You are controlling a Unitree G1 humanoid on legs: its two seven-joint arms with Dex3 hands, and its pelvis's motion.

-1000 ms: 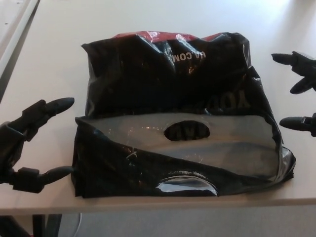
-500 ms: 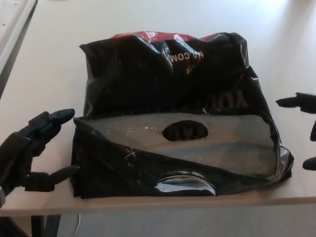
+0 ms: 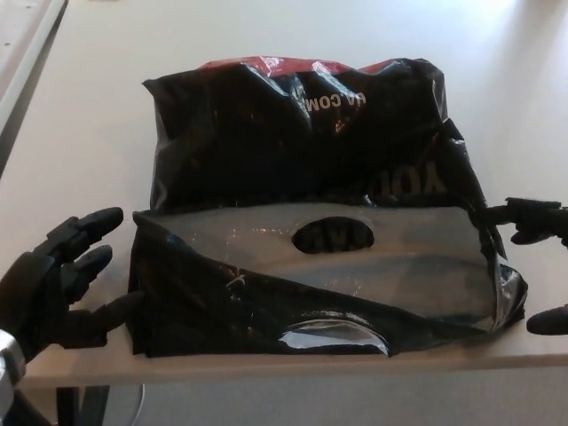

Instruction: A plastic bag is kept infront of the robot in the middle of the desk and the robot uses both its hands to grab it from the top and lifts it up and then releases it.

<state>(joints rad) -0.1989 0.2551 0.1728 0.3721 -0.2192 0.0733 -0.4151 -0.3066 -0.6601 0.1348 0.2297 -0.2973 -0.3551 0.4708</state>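
A black plastic bag [image 3: 311, 169] with white lettering and a red strip along its far edge lies on the pale desk [image 3: 89, 106]. Its grey handle band with an oval cut-out [image 3: 335, 236] faces me. My left hand [image 3: 58, 284] is open at the bag's near left corner, its thumb tip close to the plastic and its two fingers spread above. My right hand [image 3: 541, 266] shows only at the picture's right edge, open, with a finger by the bag's right side and the thumb low near the desk's edge. Neither hand holds the bag.
The desk's front edge [image 3: 284, 371] runs just under the bag, with floor below it. A second pale surface [image 3: 22, 35] lies beyond a dark gap at the upper left.
My left hand has dropped lower and nearer the desk's front edge. My right hand has come down and moved toward the desk's front edge. The bag has stayed put.
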